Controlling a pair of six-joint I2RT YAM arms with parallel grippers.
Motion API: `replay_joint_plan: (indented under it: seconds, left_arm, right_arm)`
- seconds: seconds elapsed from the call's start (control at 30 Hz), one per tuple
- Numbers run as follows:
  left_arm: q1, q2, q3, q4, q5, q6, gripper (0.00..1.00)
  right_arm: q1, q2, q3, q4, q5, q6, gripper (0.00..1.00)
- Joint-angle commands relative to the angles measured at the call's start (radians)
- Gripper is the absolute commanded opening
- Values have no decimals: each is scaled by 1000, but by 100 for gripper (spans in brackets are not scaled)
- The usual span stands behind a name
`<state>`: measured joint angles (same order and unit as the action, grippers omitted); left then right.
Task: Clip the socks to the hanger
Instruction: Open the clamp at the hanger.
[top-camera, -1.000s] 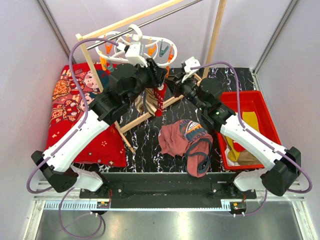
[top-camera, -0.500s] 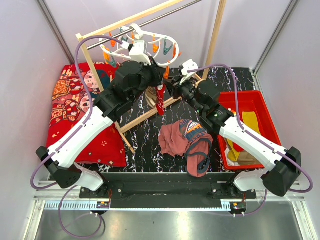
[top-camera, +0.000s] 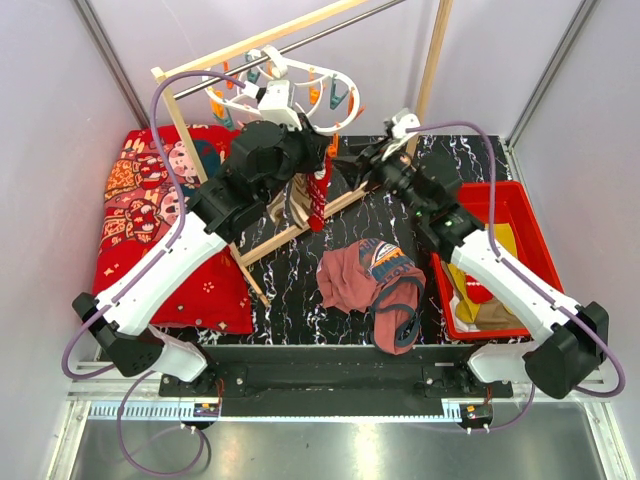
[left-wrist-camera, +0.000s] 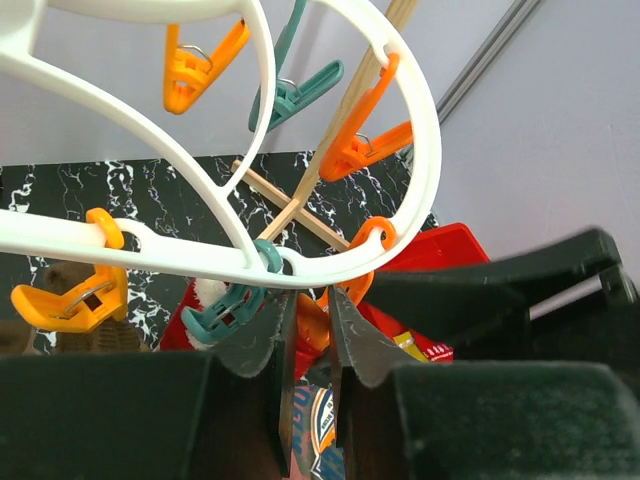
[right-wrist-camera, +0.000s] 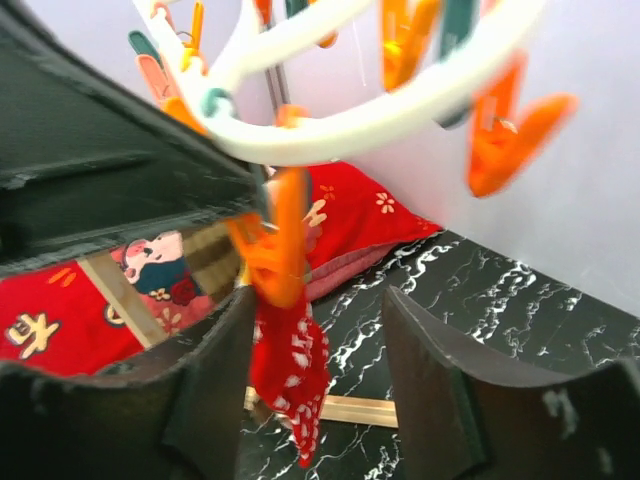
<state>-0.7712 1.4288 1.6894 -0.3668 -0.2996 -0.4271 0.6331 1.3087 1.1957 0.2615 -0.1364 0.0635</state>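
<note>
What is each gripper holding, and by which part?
The left gripper pinches an orange peg of the hanger by its upper part; the right gripper is open, holding nothing.

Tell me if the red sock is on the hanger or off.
On: the sock dangles from an orange peg under the hanger; right gripper open around it.

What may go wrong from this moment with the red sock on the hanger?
1. The red sock hangs from one orange peg alone, the right gripper open around it; a shallow bite may let it slip.
2. The left gripper is shut on that peg; squeezing might open it, pulling away might swing the hanger.
</note>
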Motion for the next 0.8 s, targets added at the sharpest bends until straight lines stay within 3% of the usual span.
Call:
replay_joint_plan:
  seconds: [0.0, 0.3, 0.53, 0.77]
  left_arm:
    - [29, -11, 49, 37, 30, -22, 4]
    - [62, -10, 42, 54, 128, -58, 4]
    - [78, -1, 56, 62, 192, -62, 4]
    - [89, 21, 84, 62, 240, -65, 4]
  right_arm:
    - [-87, -29, -8, 97, -274, 137, 60]
    - [-170, 55, 38, 180, -524, 240, 63]
    - [-206, 139, 90, 245, -555, 286, 63]
    - [-223, 179, 127, 303, -626, 329, 55]
